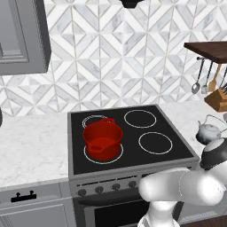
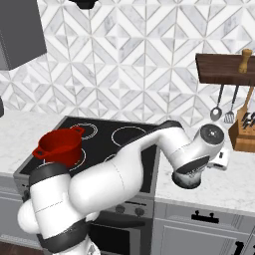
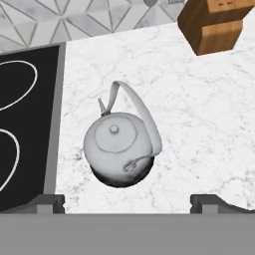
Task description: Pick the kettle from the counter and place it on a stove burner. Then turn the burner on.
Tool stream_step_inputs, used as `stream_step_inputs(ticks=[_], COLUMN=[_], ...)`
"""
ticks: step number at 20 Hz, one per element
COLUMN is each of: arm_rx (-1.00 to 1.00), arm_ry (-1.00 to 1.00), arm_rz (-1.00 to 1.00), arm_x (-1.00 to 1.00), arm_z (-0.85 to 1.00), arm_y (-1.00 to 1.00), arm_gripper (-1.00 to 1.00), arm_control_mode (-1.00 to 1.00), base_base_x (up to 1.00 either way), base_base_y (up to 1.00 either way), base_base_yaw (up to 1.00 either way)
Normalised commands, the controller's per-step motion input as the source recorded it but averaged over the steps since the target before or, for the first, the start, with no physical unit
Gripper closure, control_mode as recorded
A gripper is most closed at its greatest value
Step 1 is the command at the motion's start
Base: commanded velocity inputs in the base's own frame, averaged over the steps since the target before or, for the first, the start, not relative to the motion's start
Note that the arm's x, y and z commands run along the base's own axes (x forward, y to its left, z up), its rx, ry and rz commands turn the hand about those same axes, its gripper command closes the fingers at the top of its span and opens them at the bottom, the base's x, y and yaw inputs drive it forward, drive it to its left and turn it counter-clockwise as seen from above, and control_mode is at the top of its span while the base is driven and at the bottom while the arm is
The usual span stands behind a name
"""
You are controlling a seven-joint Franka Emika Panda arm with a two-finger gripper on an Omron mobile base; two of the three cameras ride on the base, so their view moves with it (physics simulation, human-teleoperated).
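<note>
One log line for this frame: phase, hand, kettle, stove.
phase: approach | hand: open above kettle | kettle: upright on counter, ungrasped | cooktop: red pot on front-left burner

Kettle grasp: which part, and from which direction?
Probably the handle, taken from straight above. The kettle stands upright on the counter, right of the cooktop, and its thin handle arches over the lid with clear space on both sides. The rounded body looks too wide and smooth to pinch. The claw hangs over it with its tips spread, so close them across the arch.
</note>
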Motion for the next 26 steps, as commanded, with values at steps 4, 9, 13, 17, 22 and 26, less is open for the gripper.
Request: stream_step_inputs(ticks=[4,9,13,17,22,26], arm_rx=[0.0,0.0,0.04,0.09,0.11,0.09], arm_ry=[0.0,0.01,0.01,0.01,0.0,0.0], arm_rz=[0.0,0.01,0.02,0.02,0.04,0.03], arm_x=[0.2,0.32,0.32,0.26,0.12,0.02], arm_z=[-0.17,-0.18,-0.2,-0.17,-0.11,-0.05], arm_y=[0.0,0.0,0.0,-0.06,-0.14,-0.16], arm_gripper=[-1.0,-1.0,-1.0,-1.0,-1.0,-1.0], arm_control_mode=[-1.0,-1.0,-1.0,-1.0,-1.0,-1.0], base_base_x=[0.0,0.0,0.0,0.0,0.0,0.0], base_base_y=[0.0,0.0,0.0,0.0,0.0,0.0], base_base_yaw=[0.0,0.0,0.0,0.0,0.0,0.0])
